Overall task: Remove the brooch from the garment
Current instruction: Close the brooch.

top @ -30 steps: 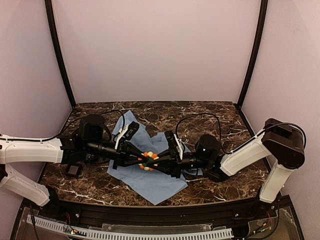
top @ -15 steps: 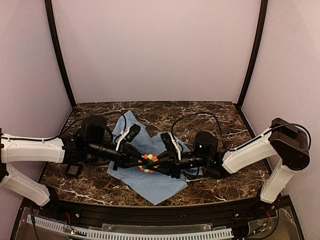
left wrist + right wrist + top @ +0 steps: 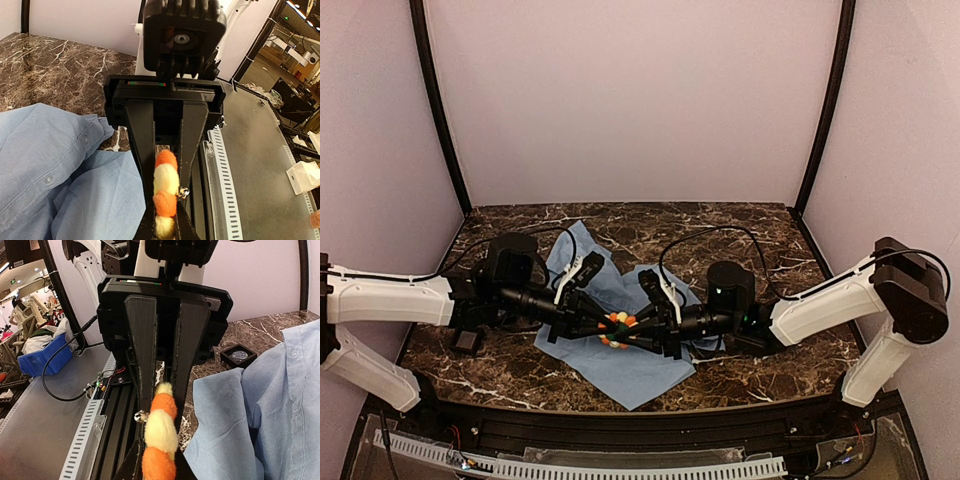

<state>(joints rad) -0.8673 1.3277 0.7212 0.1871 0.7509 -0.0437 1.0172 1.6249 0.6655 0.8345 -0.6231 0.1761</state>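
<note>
The brooch [image 3: 617, 327], with orange and yellow petals, is held edge-on just above the light blue garment [image 3: 620, 375], which is spread on the marble table. My left gripper [image 3: 605, 325] comes in from the left and is shut on the brooch [image 3: 166, 192]. My right gripper [image 3: 632, 327] faces it from the right, its jaws also closed on the brooch [image 3: 160, 432]. Its metal pin [image 3: 184, 191] sticks out at the side. No fabric shows between the fingers in either wrist view. The garment [image 3: 60, 180] lies beside them.
A small black square box [image 3: 468, 340] sits on the table by the left arm and also shows as the black box [image 3: 239, 355] in the right wrist view. A black rail [image 3: 620, 430] and a white slotted cable channel [image 3: 222, 185] run along the near edge. Pink walls enclose the table.
The right arm's elbow has swung out to the right and its wrist has edged back. Both grippers and the brooch have stayed nearly in place.
</note>
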